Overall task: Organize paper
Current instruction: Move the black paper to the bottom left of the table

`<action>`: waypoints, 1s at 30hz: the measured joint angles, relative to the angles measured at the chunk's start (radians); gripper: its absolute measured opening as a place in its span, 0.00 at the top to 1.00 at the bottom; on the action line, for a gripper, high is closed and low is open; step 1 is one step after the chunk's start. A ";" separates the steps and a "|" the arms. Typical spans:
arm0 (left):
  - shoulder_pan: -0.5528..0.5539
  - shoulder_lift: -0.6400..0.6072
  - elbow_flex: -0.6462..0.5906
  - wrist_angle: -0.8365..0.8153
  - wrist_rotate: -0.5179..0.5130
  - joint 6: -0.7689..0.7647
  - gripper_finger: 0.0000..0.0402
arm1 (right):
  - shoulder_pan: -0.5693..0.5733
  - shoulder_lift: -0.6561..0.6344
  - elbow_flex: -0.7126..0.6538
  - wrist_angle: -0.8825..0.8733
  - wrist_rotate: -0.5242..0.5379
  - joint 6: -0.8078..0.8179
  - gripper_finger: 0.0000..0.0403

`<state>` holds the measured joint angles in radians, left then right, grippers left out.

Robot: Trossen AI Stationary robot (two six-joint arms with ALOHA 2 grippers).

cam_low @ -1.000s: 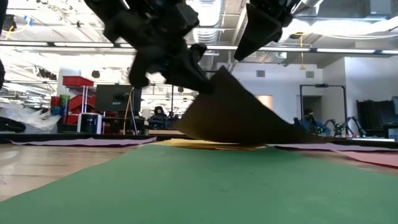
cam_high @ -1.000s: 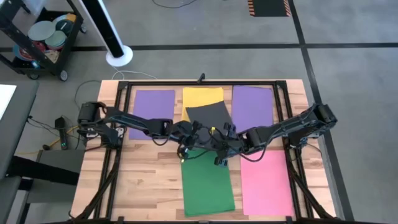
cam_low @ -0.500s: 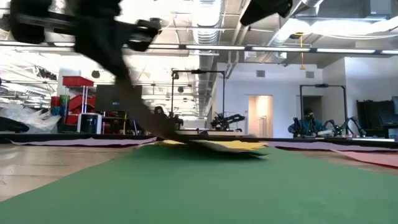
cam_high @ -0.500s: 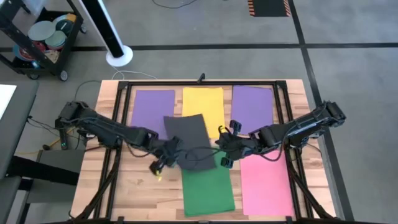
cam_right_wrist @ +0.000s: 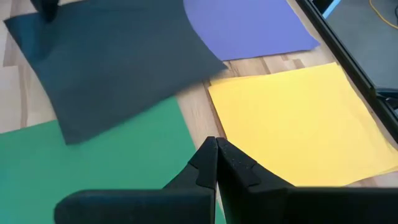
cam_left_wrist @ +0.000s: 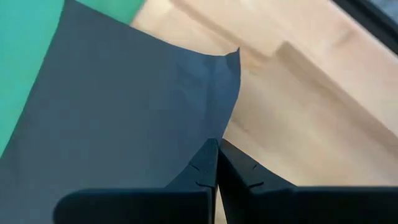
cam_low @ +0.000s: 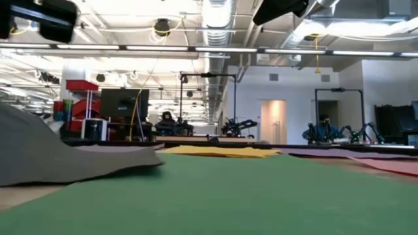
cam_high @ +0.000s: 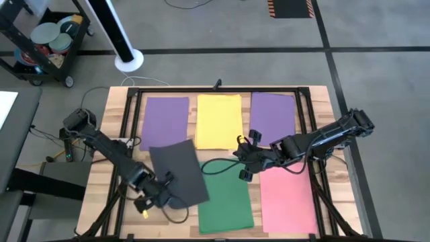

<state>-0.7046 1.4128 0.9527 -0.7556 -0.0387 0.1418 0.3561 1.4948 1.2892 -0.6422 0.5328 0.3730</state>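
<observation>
Black sheet (cam_high: 177, 173) dragged leftward by left gripper (cam_high: 149, 199), overlapping green sheet (cam_high: 225, 196) edge

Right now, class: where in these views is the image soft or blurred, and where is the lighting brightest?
Low view: the green sheet nearest the lens is soft, and bright ceiling lights glare overhead. Left wrist view: the black sheet looks slightly smeared. High view: even light, sharp sheet edges, as on the yellow sheet.
</observation>
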 joint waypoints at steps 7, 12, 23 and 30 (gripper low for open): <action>-0.137 0.001 0.000 -0.027 0.015 -0.048 1.00 | 0.000 0.000 0.000 0.000 0.000 0.034 1.00; -0.223 0.001 0.000 -0.047 0.007 -0.086 1.00 | 0.003 0.000 0.000 0.000 0.000 0.073 1.00; -0.387 0.082 0.003 -0.069 0.015 -0.116 1.00 | 0.025 0.000 0.000 0.000 -0.002 0.143 1.00; -0.429 0.129 0.002 -0.035 0.008 -0.053 1.00 | 0.035 0.000 0.000 -0.001 -0.002 0.180 1.00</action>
<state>-1.1334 1.5416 0.9550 -0.7911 -0.0305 0.0884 0.3914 1.4952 1.2892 -0.6433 0.5308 0.5534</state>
